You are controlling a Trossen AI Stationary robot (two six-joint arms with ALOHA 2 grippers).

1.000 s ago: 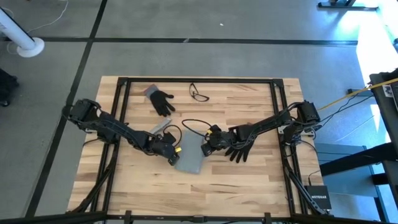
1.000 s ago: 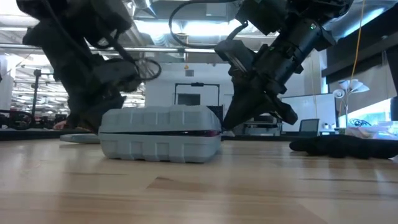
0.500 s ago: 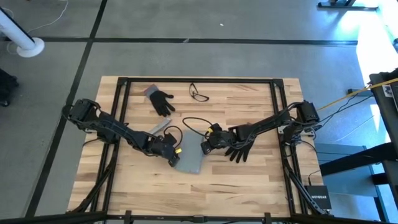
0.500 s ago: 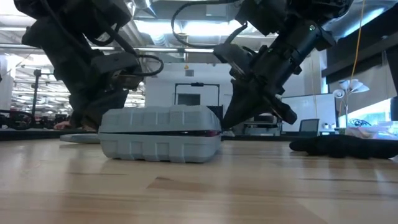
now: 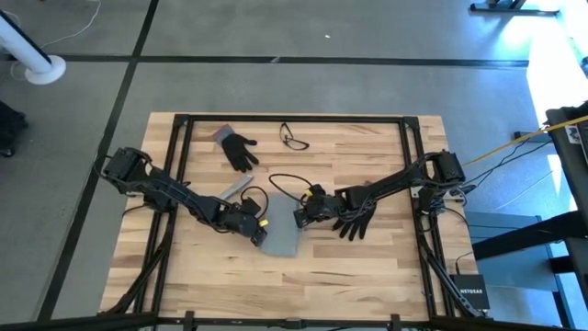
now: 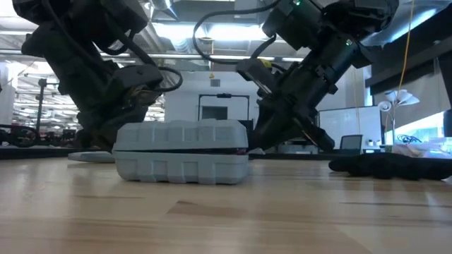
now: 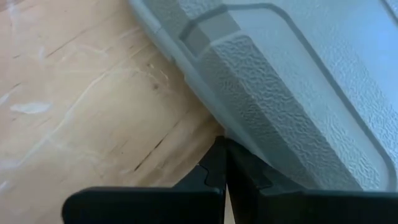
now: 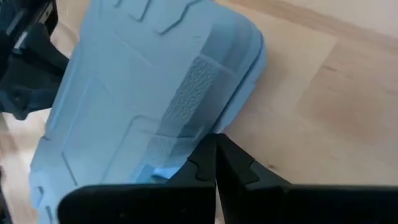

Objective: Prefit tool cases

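Observation:
The blue-grey tool case (image 5: 280, 232) lies flat and slightly ajar on the wooden table, also seen in the low view (image 6: 181, 152). My left gripper (image 5: 261, 230) is shut, its tips at the case's left long side. My right gripper (image 5: 299, 219) is shut too, its tips at the case's right side near the far end. Both slant down toward the table, one on each side of the case. My left gripper's shut fingertips (image 7: 219, 163) meet the lower edge of the case's left long side (image 7: 249, 146), just above the table. They come slanting down from the table's left. The case rests flat on the table. My right gripper's shut fingertips (image 8: 211, 152) meet the case's right edge by a textured patch (image 8: 186, 134), close to a rounded corner. They come slanting down from the table's right. The case stays flat on the table.
One black glove (image 5: 241, 150) lies at the far left and another (image 5: 356, 217) under my right arm. Glasses (image 5: 294, 139) lie near the far edge. A slim grey bar (image 5: 237, 188) lies just beyond the case's left side. The table's near half shows bare wood.
Both grippers have rolled a little about their own axes while staying beside the case, and my right gripper has sunk slightly toward the table. Both stay shut. The case lies flat about where it was.

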